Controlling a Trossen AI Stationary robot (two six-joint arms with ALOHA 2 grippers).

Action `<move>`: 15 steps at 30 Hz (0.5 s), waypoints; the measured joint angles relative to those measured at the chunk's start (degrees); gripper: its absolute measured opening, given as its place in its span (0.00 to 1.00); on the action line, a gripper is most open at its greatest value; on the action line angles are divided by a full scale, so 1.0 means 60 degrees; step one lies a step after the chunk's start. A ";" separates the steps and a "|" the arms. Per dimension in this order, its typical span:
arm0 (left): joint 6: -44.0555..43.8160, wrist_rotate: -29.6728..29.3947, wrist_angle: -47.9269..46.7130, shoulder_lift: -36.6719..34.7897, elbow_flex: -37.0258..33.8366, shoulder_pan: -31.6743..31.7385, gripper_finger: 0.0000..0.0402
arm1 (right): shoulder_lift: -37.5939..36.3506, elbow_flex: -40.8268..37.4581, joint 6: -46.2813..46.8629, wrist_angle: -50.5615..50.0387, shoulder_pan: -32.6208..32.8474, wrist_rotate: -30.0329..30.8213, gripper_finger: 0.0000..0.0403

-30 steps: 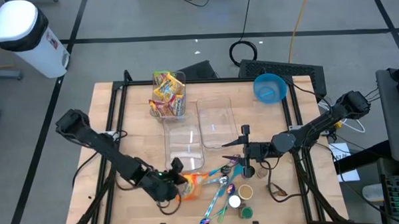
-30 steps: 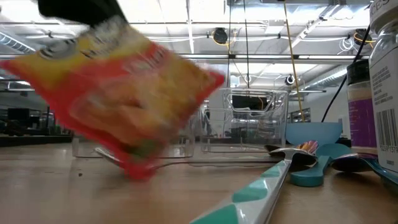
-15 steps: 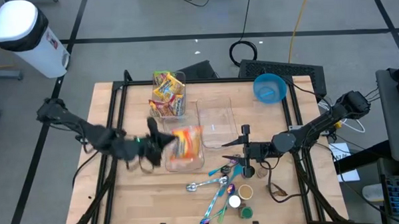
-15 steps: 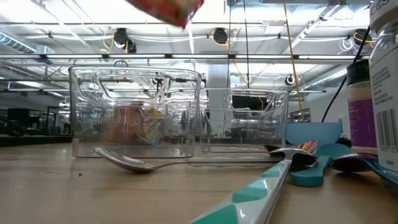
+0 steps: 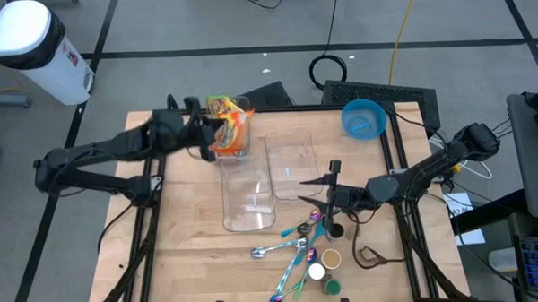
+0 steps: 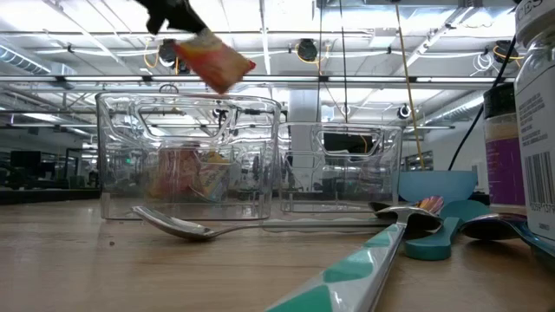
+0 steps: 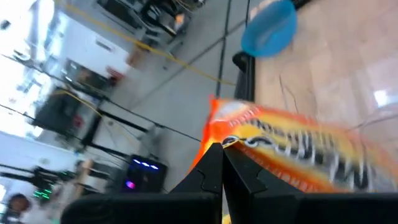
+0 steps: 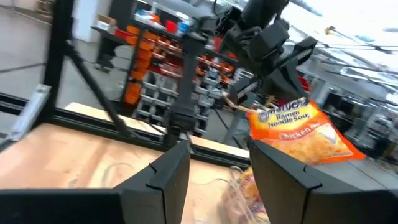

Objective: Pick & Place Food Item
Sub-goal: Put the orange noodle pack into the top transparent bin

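A ramen noodle packet point(image 5: 230, 130), orange and yellow, hangs in the air over the far clear bin point(image 5: 238, 150), which holds other packets. My left gripper point(image 5: 206, 133) is shut on it and reaches in from the table's left; the low view shows gripper point(image 6: 178, 22) and packet point(image 6: 212, 62) above the bins. The right wrist view looks across at the same packet point(image 8: 298, 130). My right gripper point(image 5: 311, 201) hovers open and empty over the table's right half, near the spoons. My left gripper pinches the packet's sealed edge point(image 7: 229, 142) between its two shut fingers. The fingers come nearly level from the table's left side. The packet is lifted clear and hangs tilted from the fingers, its printed face point(image 8: 292, 124) turned toward the right arm.
Two empty clear bins point(image 5: 248, 195) point(image 5: 293, 166) lie mid-table. A blue bowl point(image 5: 364, 118) stands at the far right. Spoons point(image 5: 289, 249) and small jars point(image 5: 328, 267) lie near the front edge. A white bin point(image 5: 28, 47) stands on the floor beyond the table's far left corner.
My left gripper has swung from the table's near edge up and toward the far edge, carrying the packet lifted clear over the empty bin until it hangs above the far bin with the packets. It has stayed shut on the packet.
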 joint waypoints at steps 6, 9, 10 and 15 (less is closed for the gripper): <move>-0.0749 0.2258 0.0411 0.0620 -0.0544 0.2793 0.01 | 0.0000 0.0000 -0.0004 -0.0090 -0.0068 0.0436 0.40; -0.0666 0.3376 0.0746 0.1038 -0.0965 0.3881 0.01 | 0.0000 0.0000 -0.0004 -0.0288 -0.0130 0.0460 0.40; -0.0653 0.3840 0.1015 0.1211 -0.1129 0.4152 0.01 | 0.0000 0.0000 0.0008 -0.0329 -0.0150 0.0459 0.40; -0.0789 0.5300 0.1533 0.2239 -0.1546 0.5180 0.01 | 0.0000 0.0000 0.0095 -0.0539 -0.0326 0.0462 0.40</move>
